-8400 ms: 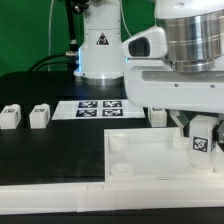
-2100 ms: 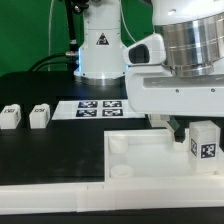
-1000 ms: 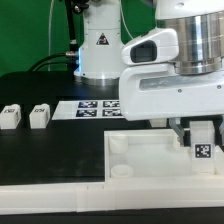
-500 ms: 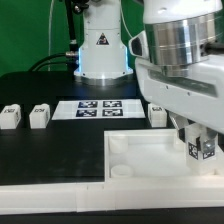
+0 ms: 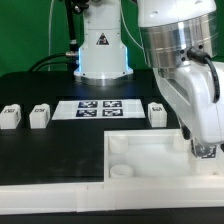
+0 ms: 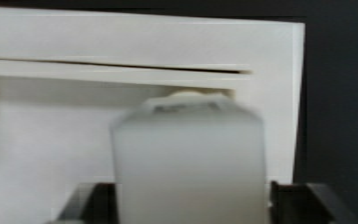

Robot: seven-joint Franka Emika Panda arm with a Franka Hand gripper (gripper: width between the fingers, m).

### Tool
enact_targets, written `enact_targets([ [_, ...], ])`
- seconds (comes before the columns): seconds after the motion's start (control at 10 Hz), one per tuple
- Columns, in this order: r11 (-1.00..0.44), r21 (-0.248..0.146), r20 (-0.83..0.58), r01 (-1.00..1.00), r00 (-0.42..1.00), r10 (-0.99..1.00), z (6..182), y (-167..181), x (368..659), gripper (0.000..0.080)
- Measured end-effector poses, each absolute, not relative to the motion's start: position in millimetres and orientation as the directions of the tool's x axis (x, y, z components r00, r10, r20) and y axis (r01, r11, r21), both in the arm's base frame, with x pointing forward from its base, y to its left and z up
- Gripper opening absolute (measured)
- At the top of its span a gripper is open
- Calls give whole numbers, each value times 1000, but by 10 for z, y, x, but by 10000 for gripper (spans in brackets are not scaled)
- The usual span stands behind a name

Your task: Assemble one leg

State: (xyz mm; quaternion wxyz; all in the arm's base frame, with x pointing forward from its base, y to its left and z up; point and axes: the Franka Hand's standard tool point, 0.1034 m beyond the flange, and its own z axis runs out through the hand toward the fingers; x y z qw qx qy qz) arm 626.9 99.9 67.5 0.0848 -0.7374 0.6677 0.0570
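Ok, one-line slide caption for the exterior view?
Panda arm's fingers low over the white tray top, three spare legs beside the marker board.

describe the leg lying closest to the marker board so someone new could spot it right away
Find the marker board on the black table, in front of the robot's white base. Just off its end toward the exterior view's right lies a small white leg. The two similar legs lie together, far off toward the exterior view's left.

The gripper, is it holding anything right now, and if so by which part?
Yes. The gripper is shut on a leg, its fingers on two opposite sides at the end nearest the wrist camera. The leg's far end meets the tray-like top.
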Motion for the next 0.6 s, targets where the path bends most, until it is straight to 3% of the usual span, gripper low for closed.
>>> enact_targets([
  [0.1, -161, -57, -184, -985, 169, -968, 670, 1027, 6260, 611],
  [0.3, -508, -98, -141, -856, 518, -844, 664, 1168, 6222, 638],
  [0.6, -741, -126, -107, -660, 751, -651, 656, 1167, 6205, 647],
])
